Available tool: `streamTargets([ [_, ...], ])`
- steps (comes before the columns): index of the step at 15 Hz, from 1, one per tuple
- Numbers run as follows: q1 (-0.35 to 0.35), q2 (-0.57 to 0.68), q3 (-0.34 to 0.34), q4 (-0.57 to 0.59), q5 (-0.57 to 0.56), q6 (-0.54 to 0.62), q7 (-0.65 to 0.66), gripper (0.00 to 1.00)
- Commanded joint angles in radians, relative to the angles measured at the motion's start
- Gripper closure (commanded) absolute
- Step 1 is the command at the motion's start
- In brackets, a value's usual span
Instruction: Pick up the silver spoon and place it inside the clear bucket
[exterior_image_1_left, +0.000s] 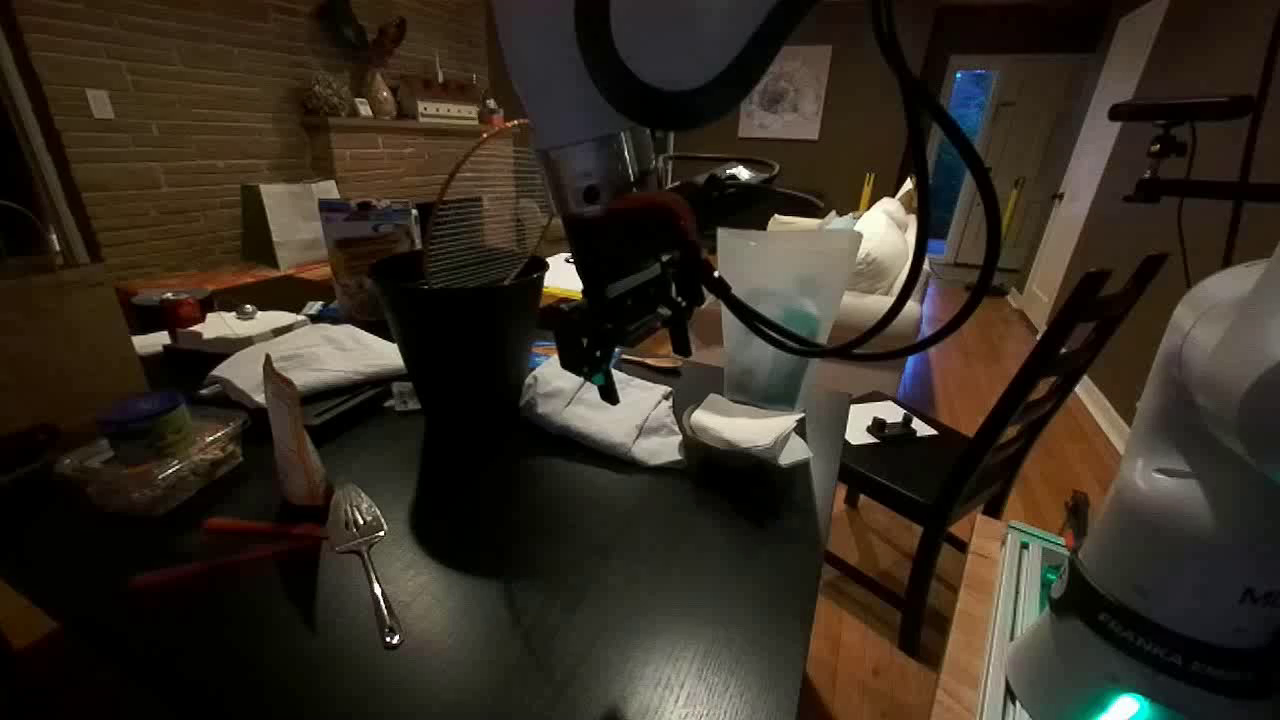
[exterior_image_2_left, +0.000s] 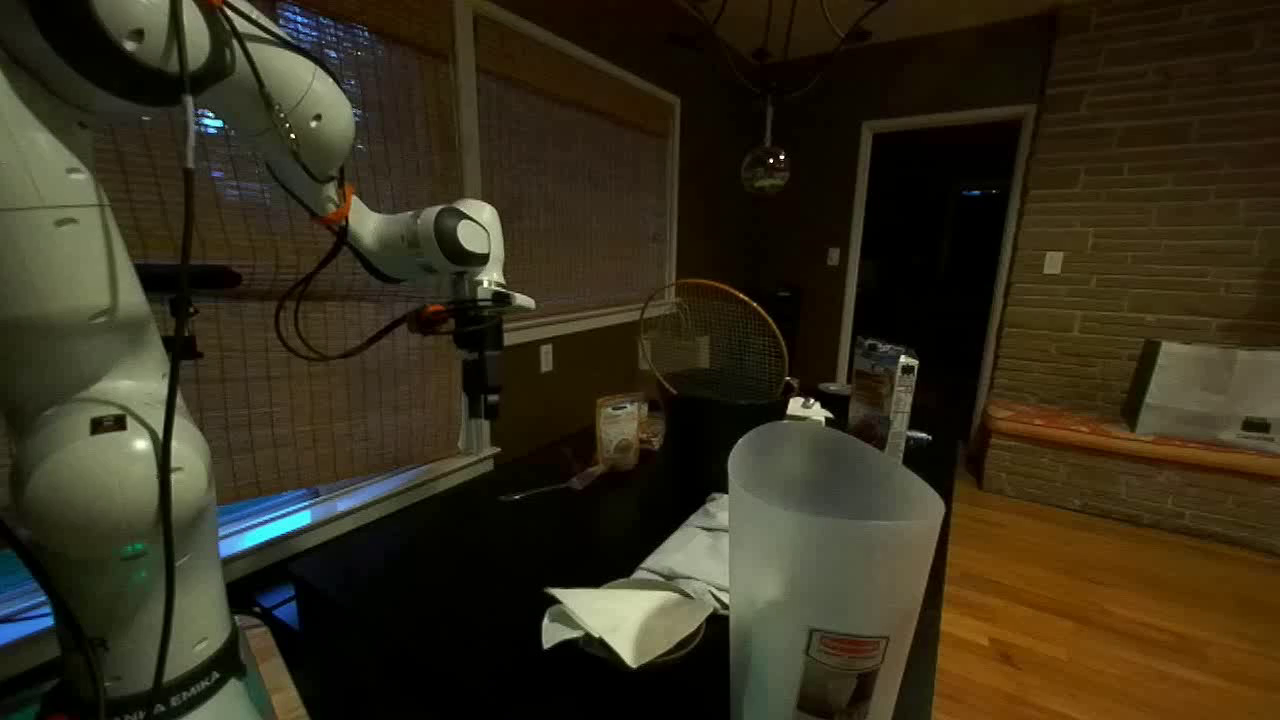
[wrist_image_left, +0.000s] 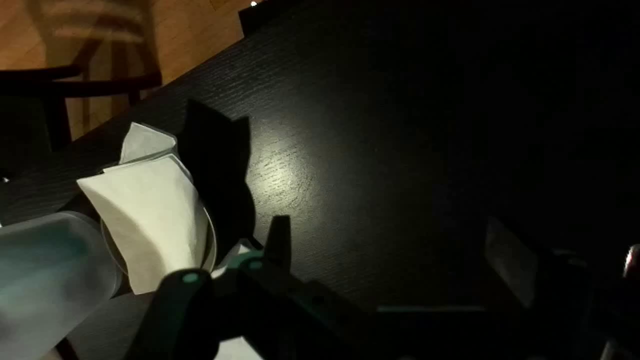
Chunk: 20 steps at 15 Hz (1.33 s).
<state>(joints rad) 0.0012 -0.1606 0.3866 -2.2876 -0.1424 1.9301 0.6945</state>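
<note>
The silver spoon lies on the dark table with a slotted, pointed head and a shiny handle; it also shows small in an exterior view. I cannot make it out in the wrist view. The clear bucket is tall, frosted and upright at the table's edge. It stands large in the foreground of an exterior view and at the left of the wrist view. My gripper is open and empty, fingers wide apart, above the table. It hangs pointing down in both exterior views, apart from spoon and bucket.
A tall black container holds a racket. A bowl with napkins stands beside the bucket, near a white cloth. Red handles and an upright bag lie close to the spoon. A plastic box stands farther left.
</note>
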Motion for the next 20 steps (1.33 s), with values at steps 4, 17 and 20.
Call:
streamTargets([
  [4, 0.080, 0.055, -0.068, 0.039, -0.001, 0.027, 0.079, 0.00],
  [17, 0.065, 0.478, -0.122, 0.395, 0.074, 0.340, -0.024, 0.00],
  [20, 0.063, 0.603, -0.164, 0.541, 0.240, 0.308, -0.264, 0.00],
])
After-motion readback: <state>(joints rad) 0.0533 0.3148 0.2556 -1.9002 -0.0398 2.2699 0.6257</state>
